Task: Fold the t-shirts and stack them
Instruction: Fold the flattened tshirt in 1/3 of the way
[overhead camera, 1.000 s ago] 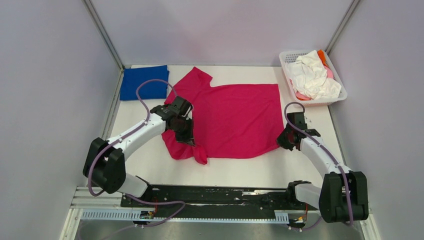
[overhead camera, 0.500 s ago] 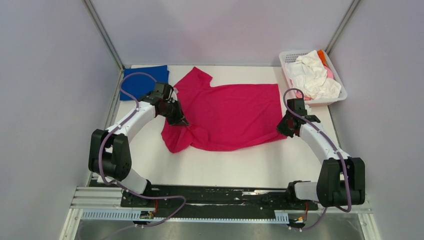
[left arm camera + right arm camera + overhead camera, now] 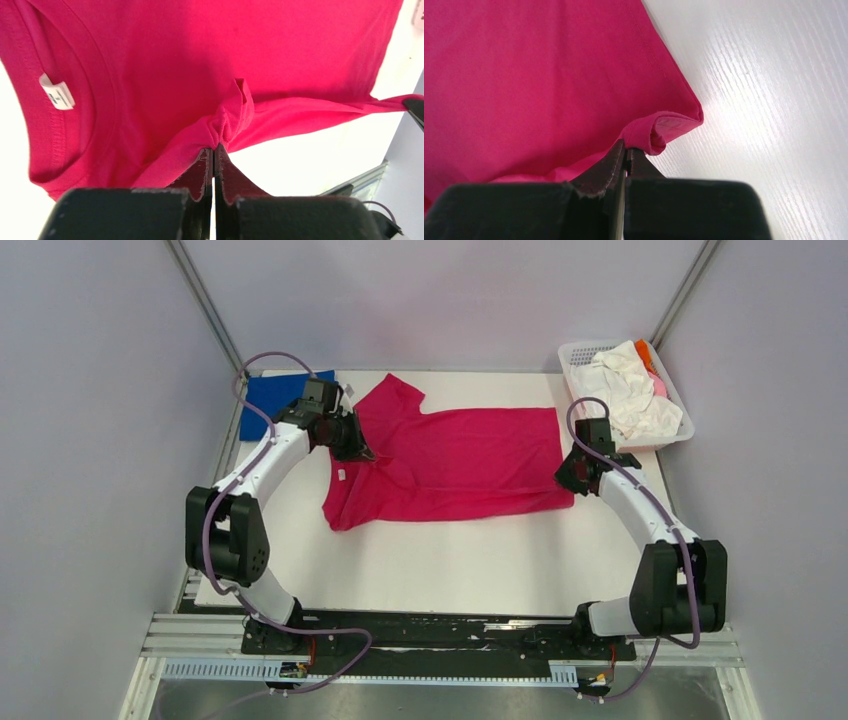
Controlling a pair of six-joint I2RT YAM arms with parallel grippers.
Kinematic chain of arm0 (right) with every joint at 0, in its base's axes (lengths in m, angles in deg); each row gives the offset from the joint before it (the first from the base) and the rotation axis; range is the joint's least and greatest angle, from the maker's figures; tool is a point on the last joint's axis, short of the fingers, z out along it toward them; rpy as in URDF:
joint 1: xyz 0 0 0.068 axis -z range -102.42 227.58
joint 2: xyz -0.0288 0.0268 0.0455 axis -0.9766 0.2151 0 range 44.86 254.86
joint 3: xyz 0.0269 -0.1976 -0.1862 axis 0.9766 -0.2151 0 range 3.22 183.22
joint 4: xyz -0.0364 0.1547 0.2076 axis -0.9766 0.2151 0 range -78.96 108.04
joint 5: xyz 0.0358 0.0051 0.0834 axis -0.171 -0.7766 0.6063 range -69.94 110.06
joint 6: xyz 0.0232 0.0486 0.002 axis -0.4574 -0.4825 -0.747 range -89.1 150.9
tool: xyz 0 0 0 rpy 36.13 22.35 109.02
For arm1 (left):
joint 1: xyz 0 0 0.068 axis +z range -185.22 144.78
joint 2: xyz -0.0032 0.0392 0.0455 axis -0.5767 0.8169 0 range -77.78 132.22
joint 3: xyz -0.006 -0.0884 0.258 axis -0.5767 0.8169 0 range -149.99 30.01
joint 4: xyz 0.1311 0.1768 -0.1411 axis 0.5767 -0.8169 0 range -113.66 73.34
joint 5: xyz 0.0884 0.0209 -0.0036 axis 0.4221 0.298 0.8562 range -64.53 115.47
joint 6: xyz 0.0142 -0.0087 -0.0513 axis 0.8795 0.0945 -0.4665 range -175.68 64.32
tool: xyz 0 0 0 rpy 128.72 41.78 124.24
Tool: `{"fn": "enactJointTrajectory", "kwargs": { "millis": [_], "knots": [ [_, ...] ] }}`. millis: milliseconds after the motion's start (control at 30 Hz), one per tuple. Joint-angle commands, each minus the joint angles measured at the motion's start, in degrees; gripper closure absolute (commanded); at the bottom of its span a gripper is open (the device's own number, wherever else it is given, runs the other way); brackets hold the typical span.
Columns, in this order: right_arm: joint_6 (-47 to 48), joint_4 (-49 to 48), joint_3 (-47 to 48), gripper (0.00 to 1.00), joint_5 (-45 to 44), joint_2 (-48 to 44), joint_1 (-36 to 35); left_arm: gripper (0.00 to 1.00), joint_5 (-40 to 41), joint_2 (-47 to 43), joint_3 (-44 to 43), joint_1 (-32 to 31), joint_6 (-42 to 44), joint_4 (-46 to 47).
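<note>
1. Across the middle of the table [image 3: 450, 560] lies the magenta t-shirt [image 3: 450, 465], left end effector [image 3: 358, 452] at its left side, right end effector [image 3: 568, 478] at its right corner; blue t-shirt [image 3: 285, 388] at the far left corner.
2. Left wrist: jaws clamped on a bunched magenta fold.
3. Right wrist: jaws pinching the hem corner.

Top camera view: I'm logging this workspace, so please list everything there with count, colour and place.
table: 1, white, under everything
red t-shirt: 1, magenta-red, spread across the table's middle
blue t-shirt: 1, royal blue, folded, far-left corner
basket: 1, white plastic, far-right corner
crumpled clothes: a heap, white, pink and orange, in the basket
left gripper: 1, black, jaws shut on the red t-shirt's collar end
right gripper: 1, black, jaws shut on its hem corner
</note>
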Motion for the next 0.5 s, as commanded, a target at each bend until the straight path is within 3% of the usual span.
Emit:
{"fn": "enactJointTrajectory", "kwargs": {
  "millis": [0,267,467],
  "knots": [
    [1.2,-2.6,3.6,1.00,-2.4,1.2,0.6,0.99,3.3,1.9,-4.2,1.0,3.7,-0.6],
    [2.4,-4.4,6.7,1.00,-2.9,5.6,0.9,0.97,4.1,6.8,-9.8,1.9,5.9,0.3],
    [3.5,-7.2,10.7,0.99,-3.1,12.9,1.2,0.94,4.8,15.4,-16.1,2.1,7.7,-0.2]
  ]
}}
